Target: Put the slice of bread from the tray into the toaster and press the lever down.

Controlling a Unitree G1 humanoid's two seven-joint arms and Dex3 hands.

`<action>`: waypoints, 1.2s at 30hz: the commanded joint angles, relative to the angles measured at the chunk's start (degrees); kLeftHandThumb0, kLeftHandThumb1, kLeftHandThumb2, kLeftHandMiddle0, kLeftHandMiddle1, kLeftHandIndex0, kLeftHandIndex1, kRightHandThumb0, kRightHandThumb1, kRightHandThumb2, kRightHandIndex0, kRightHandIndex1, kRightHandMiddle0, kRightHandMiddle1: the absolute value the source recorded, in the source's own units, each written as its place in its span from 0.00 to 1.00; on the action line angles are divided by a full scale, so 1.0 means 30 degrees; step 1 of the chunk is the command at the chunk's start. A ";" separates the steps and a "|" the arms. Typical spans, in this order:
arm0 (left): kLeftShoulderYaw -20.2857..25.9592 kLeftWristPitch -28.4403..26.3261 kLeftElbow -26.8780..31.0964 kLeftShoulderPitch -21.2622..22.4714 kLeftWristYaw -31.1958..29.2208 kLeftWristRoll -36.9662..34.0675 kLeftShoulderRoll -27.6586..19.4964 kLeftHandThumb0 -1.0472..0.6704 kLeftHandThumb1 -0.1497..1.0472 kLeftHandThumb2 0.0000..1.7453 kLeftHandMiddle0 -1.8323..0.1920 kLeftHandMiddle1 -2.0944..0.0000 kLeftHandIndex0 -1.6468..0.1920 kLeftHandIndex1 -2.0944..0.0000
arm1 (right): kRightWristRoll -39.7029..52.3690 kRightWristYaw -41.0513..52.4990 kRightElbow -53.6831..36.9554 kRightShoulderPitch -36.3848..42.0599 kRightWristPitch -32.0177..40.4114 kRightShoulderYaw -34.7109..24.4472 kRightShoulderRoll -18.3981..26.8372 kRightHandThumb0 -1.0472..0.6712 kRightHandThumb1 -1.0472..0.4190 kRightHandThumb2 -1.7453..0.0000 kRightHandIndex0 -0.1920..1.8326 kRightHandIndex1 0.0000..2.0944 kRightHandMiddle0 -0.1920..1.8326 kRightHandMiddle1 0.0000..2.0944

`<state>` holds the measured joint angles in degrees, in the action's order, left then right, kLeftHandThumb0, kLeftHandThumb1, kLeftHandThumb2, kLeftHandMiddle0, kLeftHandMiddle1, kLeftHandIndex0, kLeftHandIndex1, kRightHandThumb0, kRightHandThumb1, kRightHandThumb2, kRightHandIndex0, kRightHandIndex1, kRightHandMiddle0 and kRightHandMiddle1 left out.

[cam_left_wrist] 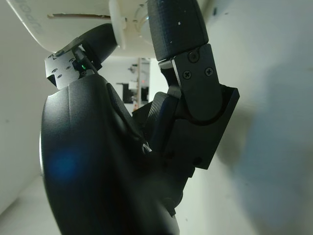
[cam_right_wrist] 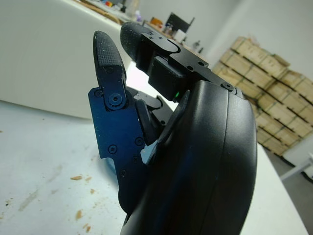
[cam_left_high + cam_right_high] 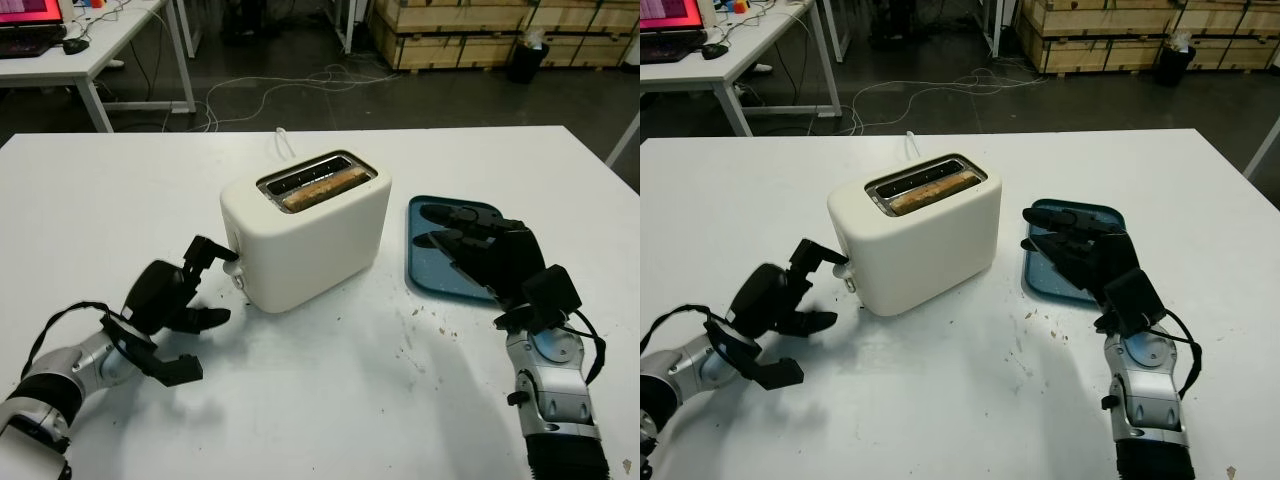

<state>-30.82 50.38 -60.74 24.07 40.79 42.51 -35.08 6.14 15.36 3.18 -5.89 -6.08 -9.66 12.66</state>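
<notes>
At the toaster's near-left end, the left hand's [image 3: 185, 300] fingers [image 3: 208, 250] are spread: 1 fingertip presses on top of the white lever [image 3: 234, 264], with the other 2 held apart below it and holding nothing. Its arm comes in from the bottom left, lying low over the white table [image 3: 100, 200]. That lever juts from the end face of the cream toaster [image 3: 310, 240], which stands mid-table. The bread slice [image 3: 322, 188] sits upright in the nearer of 2 slots, its brown top edge just showing. Right of the toaster lies the blue tray [image 3: 425, 262], with the right hand [image 3: 478, 248] open above it, fingers extended toward the tray's far end. Crumbs [image 3: 420, 330] dot the table between toaster and tray.
</notes>
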 commanded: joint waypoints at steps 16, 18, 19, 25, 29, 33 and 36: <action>-0.2426 -0.1892 -0.2547 -0.2007 -0.2952 0.0880 0.0860 0.00 0.89 0.28 0.15 0.34 0.28 0.43 | 0.0106 -0.0097 -0.0118 -0.0188 -0.0092 -0.0034 0.0185 0.32 0.09 0.96 0.50 0.35 0.61 0.00; -0.2534 -0.1999 -0.2436 -0.1921 -0.2934 0.0976 0.0805 0.00 0.89 0.30 0.14 0.35 0.29 0.45 | 0.0201 -0.0085 -0.0205 -0.0166 0.0074 -0.0044 0.0150 0.33 0.09 0.96 0.50 0.35 0.61 0.00; -0.2589 -0.2060 -0.2364 -0.1863 -0.2878 0.1054 0.0762 0.00 0.89 0.31 0.14 0.35 0.28 0.45 | 0.0186 -0.0099 -0.0188 -0.0161 0.0035 -0.0043 0.0142 0.33 0.09 0.96 0.50 0.35 0.61 0.00; -0.2249 -0.2165 -0.2218 -0.0943 -0.2442 0.0847 0.0473 0.00 0.89 0.38 0.13 0.27 0.38 0.33 | 0.0143 -0.0084 -0.0252 -0.0169 0.0075 0.0037 0.0129 0.33 0.09 0.96 0.50 0.35 0.61 0.00; -0.1564 -0.1709 -0.1704 0.0490 -0.0503 0.0682 0.0165 0.00 0.89 0.47 0.13 0.18 0.61 0.18 | 0.0204 -0.0092 -0.0209 -0.0237 0.0137 0.0135 0.0005 0.33 0.09 0.96 0.50 0.35 0.61 0.00; -0.1010 -0.0829 -0.0446 0.1374 0.1743 0.0945 -0.0110 0.00 0.89 0.48 0.13 0.17 0.80 0.17 | 0.0279 -0.0148 -0.0298 -0.0247 0.0219 0.0254 -0.0117 0.33 0.09 0.96 0.49 0.35 0.61 0.00; -0.0609 -0.0726 0.0738 0.1702 0.3286 0.1456 -0.0305 0.00 0.89 0.50 0.13 0.17 0.88 0.17 | 0.0416 -0.0036 -0.0114 -0.0287 -0.0068 0.0248 -0.0210 0.33 0.09 0.96 0.49 0.35 0.61 0.00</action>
<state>-32.46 50.04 -59.50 28.16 50.93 44.74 -36.34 6.21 15.34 2.94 -5.90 -6.06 -8.98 12.29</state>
